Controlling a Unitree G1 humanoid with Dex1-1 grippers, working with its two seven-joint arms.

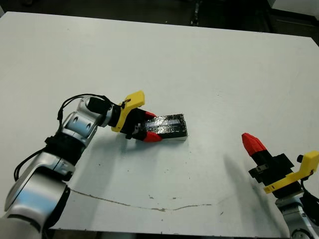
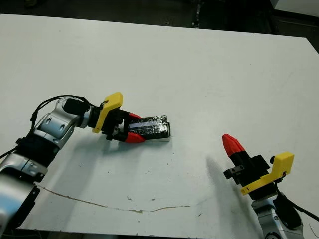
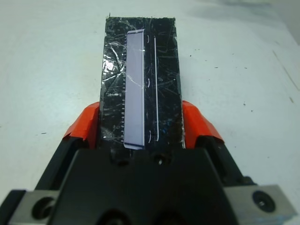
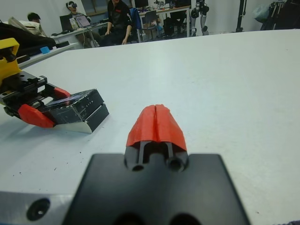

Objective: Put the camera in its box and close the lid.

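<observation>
Left wrist view showed the lid (image 3: 140,89), its speckled black face and pale label strip upward, lying between the two red fingers (image 3: 86,119) of the left gripper (image 3: 140,124), which pinched it by its long edges at the near end. From the head camera the lid sat on the box (image 1: 172,135), whose pale side wall showed beneath it, near the middle of the table (image 1: 199,64). In the right wrist view the lid looked tilted, its gripped end low and its far end raised on the box, so I judged the closing step unfinished. The camera itself was not visible; presumably it lay inside the box under the lid, though that could not be confirmed. The right gripper (image 4: 156,124) hung well apart from the box, toward the table's near right edge, its fingers pressed together on nothing.

To finish well, the left gripper should lower the raised end squarely, keeping the lid's edges lined up with the box rim, then spread its fingers only once the lid sat flat. A skewed lid could jam or drag the light box along the table; the idle right gripper might steady it
</observation>
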